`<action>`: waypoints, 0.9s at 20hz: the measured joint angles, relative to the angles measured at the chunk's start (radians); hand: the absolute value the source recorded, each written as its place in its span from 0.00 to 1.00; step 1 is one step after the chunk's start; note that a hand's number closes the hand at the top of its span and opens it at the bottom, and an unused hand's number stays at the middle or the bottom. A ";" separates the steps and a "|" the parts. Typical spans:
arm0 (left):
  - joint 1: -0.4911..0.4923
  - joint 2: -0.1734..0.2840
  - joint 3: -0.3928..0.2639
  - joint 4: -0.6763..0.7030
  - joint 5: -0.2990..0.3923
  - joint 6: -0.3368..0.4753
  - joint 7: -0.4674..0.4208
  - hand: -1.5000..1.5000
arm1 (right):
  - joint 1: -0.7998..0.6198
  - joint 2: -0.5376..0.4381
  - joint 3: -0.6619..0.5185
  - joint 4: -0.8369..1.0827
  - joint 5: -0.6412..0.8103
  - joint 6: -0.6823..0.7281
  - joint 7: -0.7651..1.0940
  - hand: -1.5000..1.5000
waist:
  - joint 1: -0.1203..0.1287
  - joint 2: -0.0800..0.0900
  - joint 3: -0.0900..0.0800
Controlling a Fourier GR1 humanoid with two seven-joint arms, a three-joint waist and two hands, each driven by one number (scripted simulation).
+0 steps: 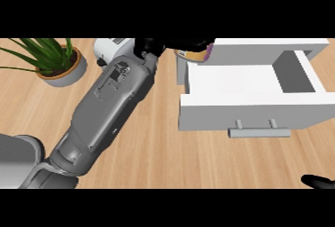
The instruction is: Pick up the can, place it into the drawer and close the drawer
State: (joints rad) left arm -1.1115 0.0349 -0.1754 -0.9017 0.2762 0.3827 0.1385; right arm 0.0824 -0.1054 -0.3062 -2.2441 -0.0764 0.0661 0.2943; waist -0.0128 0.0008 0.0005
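The left hand (171, 45) is up at the far edge of the view, its black fingers curled round the small yellowish can with a purple band (193, 55), and the can hangs just at the back-left corner of the open white drawer (252, 108), not yet clearly over its floor. The job now, as I read it, is the carry-in: bring the can rightward and nearer, well past the drawer's wall, keep it upright, lower it onto the pale drawer bottom, and only then let go. Clearance over the rim is the thing to watch. The long grey left forearm (104, 111) stretches diagonally from the lower left across the wooden surface (150, 155), passing beside the potted green plant in its grey pot (56, 60). The right hand (319, 181) barely peeks in at the lower right corner; whether its fingers are curled, I can't tell. The drawer's grey bar handle (258, 132) faces us, ready for the push.
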 measured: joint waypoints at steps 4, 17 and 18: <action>-0.113 -0.021 0.004 0.066 -0.003 0.031 0.043 1.00 | -0.023 -0.016 -0.019 0.014 -0.015 0.001 0.005 0.00 | -0.007 0.001 0.000; -0.389 -0.034 -0.034 0.387 0.078 0.068 0.027 1.00 | -0.061 -0.021 0.008 -0.005 -0.008 -0.004 0.041 0.00 | -0.046 0.011 0.001; -0.401 -0.034 -0.043 0.405 0.089 0.076 0.021 1.00 | -0.060 -0.023 0.007 -0.007 -0.016 0.001 0.041 0.00 | -0.053 0.013 0.002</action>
State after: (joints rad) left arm -1.5121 0.0006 -0.2187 -0.4965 0.3657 0.4584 0.1599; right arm 0.0221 -0.1288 -0.2991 -2.2507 -0.0926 0.0675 0.3358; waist -0.0654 0.0134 0.0020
